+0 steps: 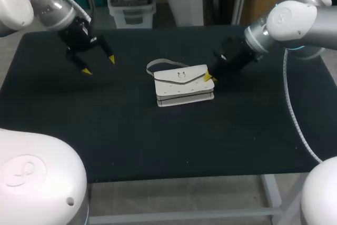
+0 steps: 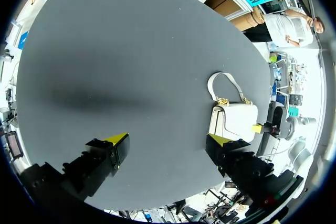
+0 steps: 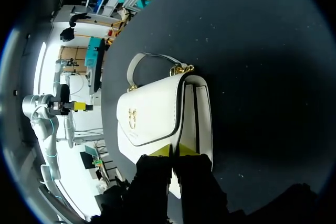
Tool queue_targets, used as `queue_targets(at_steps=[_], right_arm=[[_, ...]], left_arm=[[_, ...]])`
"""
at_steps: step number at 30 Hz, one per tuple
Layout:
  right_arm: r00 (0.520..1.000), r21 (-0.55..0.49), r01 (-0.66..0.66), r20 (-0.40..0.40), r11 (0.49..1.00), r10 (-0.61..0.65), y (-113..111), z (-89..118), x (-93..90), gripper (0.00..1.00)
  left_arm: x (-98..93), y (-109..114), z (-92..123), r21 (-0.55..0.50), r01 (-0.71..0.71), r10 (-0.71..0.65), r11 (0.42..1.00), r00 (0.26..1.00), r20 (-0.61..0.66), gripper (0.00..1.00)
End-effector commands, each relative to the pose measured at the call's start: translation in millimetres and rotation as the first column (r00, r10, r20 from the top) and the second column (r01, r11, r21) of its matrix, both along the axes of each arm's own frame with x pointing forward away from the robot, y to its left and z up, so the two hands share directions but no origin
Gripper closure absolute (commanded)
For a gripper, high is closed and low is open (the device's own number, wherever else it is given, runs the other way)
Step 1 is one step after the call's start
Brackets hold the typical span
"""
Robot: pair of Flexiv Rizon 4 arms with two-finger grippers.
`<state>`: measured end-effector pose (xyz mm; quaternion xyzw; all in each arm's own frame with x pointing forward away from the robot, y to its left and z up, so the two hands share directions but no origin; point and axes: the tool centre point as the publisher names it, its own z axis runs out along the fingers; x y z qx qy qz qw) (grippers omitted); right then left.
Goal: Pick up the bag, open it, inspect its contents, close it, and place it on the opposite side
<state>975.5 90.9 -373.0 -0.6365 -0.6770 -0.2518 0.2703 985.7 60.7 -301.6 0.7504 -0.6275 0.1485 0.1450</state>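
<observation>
A white bag (image 1: 181, 85) with a pointed flap and a gold clasp lies flat in the middle of the black table (image 1: 131, 135), its strap (image 1: 158, 64) looped behind it. My right gripper (image 1: 209, 77) is at the bag's right end. In the right wrist view the bag (image 3: 152, 114) fills the space just ahead of that gripper (image 3: 175, 151), which is shut with its yellow tips pinching the side edge of the bag's body, just below the flap. My left gripper (image 1: 99, 65) hangs wide open over the table's back left, well clear of the bag. From the left wrist the bag (image 2: 233, 119) lies ahead of the open gripper (image 2: 169, 141), off to one side.
Bare black table surface surrounds the bag on all sides. The table's front edge (image 1: 174, 176) runs across the lower part of the head view.
</observation>
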Motion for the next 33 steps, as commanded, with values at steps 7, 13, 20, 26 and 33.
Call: queue_targets(at_steps=[7, 13, 20, 26, 33], right_arm=[[0.998, -0.025, 0.04, 0.04, 0.999, -0.039, -41.0, 2.3, 16.0, 1.0], [0.994, -0.073, 0.08, 0.084, 0.994, -0.074, -75.0, 11.9, 30.9, 1.0], [0.99, -0.105, 0.105, 0.108, 0.989, -0.094, -110.5, 13.0, 47.9, 1.0], [0.989, -0.084, 0.119, 0.095, 0.989, -0.111, -148.0, 4.0, 67.2, 1.0], [0.985, -0.083, 0.157, 0.081, 0.984, -0.15, -191.7, -0.3, 87.4, 1.0]], left_arm=[[8.5, 27.9, -1.0, 0.078, 0.066, -0.072, 0.995, 0.994, 0.078, 0.0], [7.8, 34.5, 5.3, 0.165, 0.065, -0.083, 0.984, 0.992, 0.1, 0.0], [14.8, 40.8, 7.0, 0.223, 0.105, -0.134, 0.969, 0.984, 0.118, 0.0], [19.3, 53.9, 7.3, 0.281, 0.156, -0.207, 0.947, 0.965, 0.161, 0.0], [31.3, 75.1, 5.0, 0.315, 0.133, -0.196, 0.94, 0.964, 0.179, 0.0]])
